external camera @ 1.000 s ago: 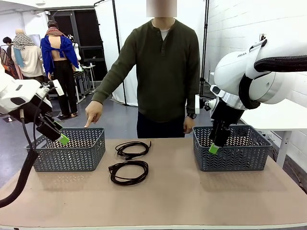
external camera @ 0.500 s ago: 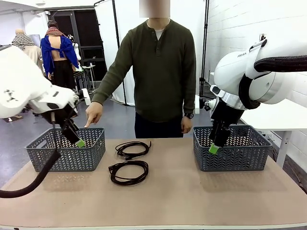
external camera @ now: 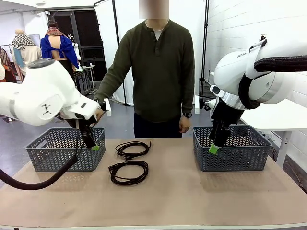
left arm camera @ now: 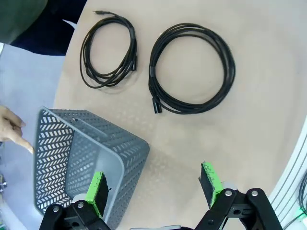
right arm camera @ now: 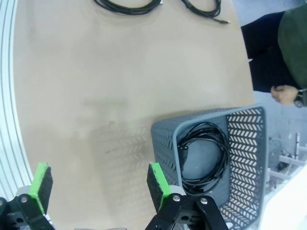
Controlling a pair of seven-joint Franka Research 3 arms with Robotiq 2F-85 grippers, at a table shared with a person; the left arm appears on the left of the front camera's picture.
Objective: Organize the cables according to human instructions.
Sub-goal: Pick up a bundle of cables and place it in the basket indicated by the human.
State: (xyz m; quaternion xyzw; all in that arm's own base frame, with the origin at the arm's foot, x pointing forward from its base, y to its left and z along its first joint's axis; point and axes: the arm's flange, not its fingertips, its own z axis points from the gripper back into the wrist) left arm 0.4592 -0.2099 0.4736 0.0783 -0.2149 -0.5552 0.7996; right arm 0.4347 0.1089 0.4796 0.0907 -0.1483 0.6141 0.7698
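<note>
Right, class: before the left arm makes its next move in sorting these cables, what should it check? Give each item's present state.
1. Left gripper open, holding nothing: ok.
2. Right gripper open, holding nothing: ok.
3. Near cable and far cable lie loose and apart on the table: ok.
4. Person's hand points at the left basket: ok.
5. Left gripper above a cable: not ok; it straddles the left basket's corner, beside the cables.
6. Which cable the person means: cannot tell.
</note>
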